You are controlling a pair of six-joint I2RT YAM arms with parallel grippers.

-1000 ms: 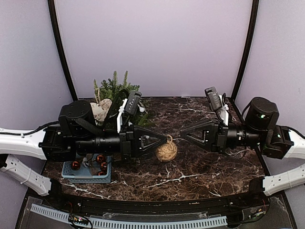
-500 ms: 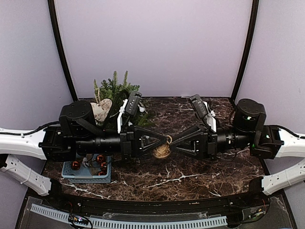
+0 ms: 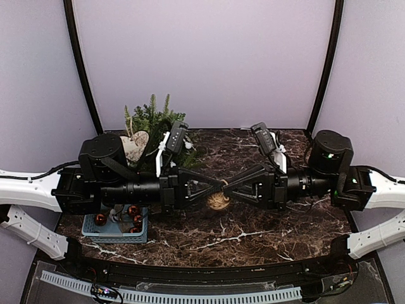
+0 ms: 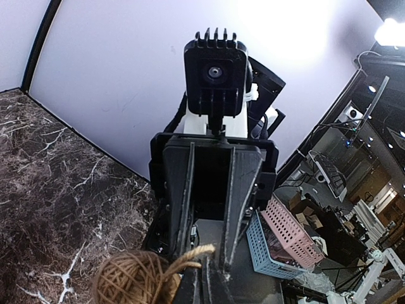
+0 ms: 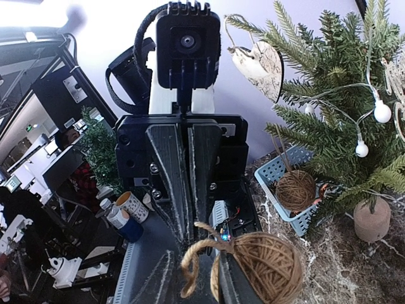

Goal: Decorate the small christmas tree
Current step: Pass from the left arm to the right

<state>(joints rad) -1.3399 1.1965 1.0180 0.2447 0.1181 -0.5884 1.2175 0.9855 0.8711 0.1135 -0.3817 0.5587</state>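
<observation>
Your left pincer (image 3: pixel 221 186) is clamped on the ball's (image 3: pixel 217 201) loop (image 4: pixel 193 254), tip-to-tip with the right pincer (image 3: pixel 229 189), apparently for handover. Right grip: cannot tell. Tree (image 3: pixel 154 119) stands behind the left pincer.

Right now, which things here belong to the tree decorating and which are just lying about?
Job: small christmas tree; twine ball hanging from the left hand; blue basket with red baubles.
Lying about: pink basket and another small tree, both beyond the table.
</observation>
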